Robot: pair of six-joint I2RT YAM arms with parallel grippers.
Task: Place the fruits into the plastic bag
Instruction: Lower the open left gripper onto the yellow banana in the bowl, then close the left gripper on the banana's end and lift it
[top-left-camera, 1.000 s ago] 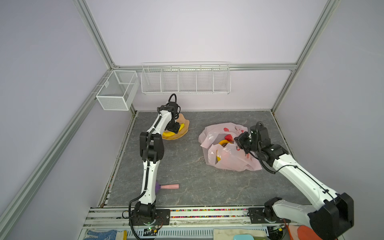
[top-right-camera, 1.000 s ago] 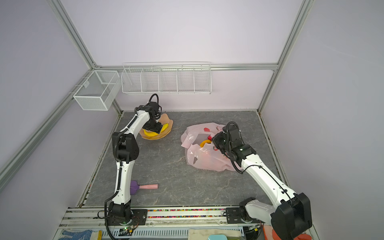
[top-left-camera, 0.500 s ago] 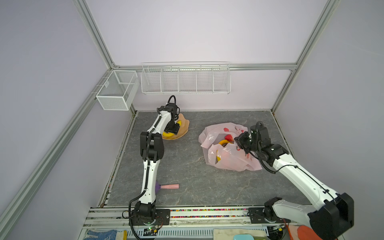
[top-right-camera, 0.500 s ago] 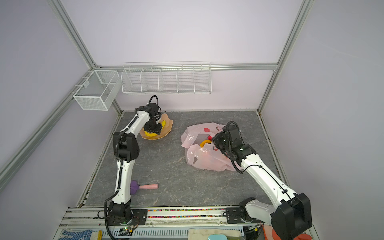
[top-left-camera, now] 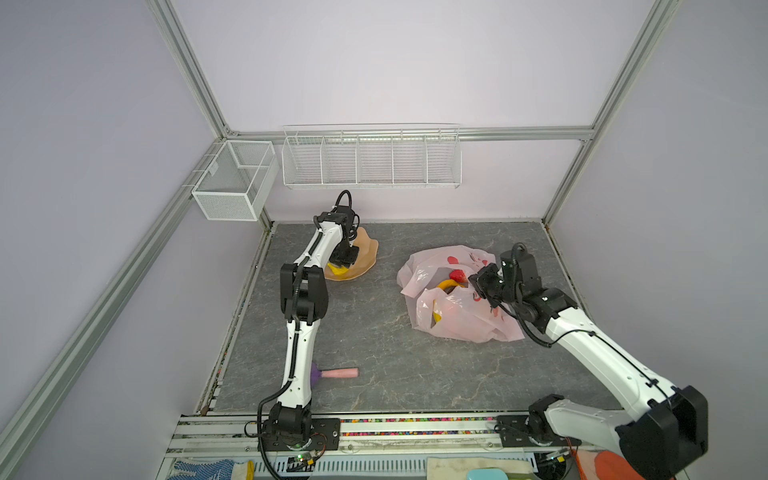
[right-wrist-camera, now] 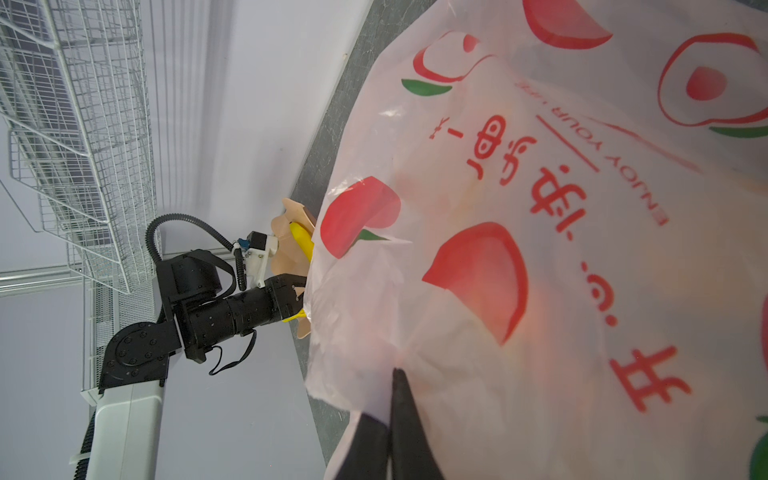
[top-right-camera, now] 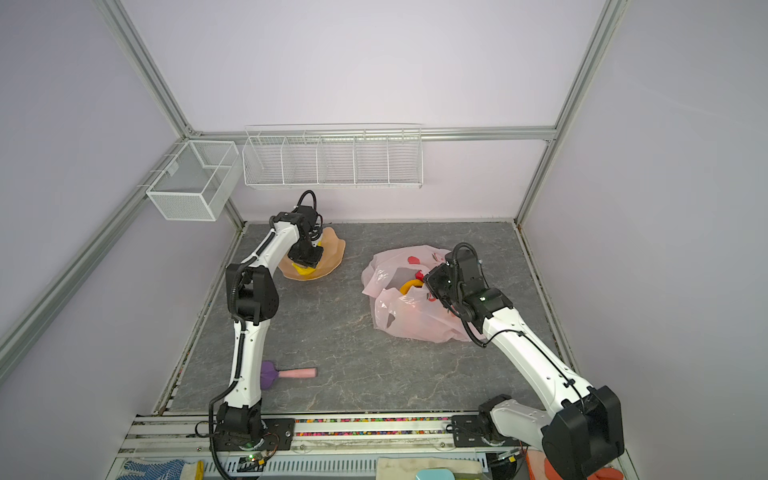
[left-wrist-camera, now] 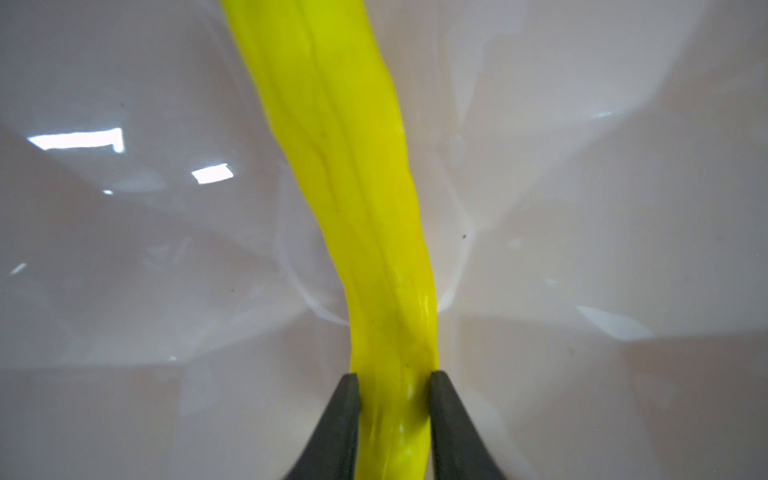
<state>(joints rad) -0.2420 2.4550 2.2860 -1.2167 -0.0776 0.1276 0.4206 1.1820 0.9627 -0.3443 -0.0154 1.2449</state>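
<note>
A yellow banana [left-wrist-camera: 353,187] lies in the peach scalloped bowl [top-left-camera: 366,252] at the back left. My left gripper [left-wrist-camera: 390,376] reaches down into the bowl, both fingers pressed on the banana's sides. In both top views the left gripper [top-left-camera: 344,259] covers most of that banana [top-right-camera: 303,270]. The pale pink plastic bag [top-left-camera: 461,320] lies at the right with its mouth open. A red strawberry [top-left-camera: 457,275] and a second yellow banana [top-left-camera: 446,284] show inside it. My right gripper [right-wrist-camera: 392,374] is shut on the bag's edge, holding it up.
A purple-headed, pink-handled utensil [top-left-camera: 336,372] lies near the front left beside the left arm's base. A white wire rack [top-left-camera: 370,158] and a mesh basket [top-left-camera: 235,183] hang on the back and left walls. Grey table [top-left-camera: 365,324] lies between bowl and bag.
My left gripper has lowered slightly into the bowl and closed its fingers onto the banana. The right arm and the bag have not moved.
</note>
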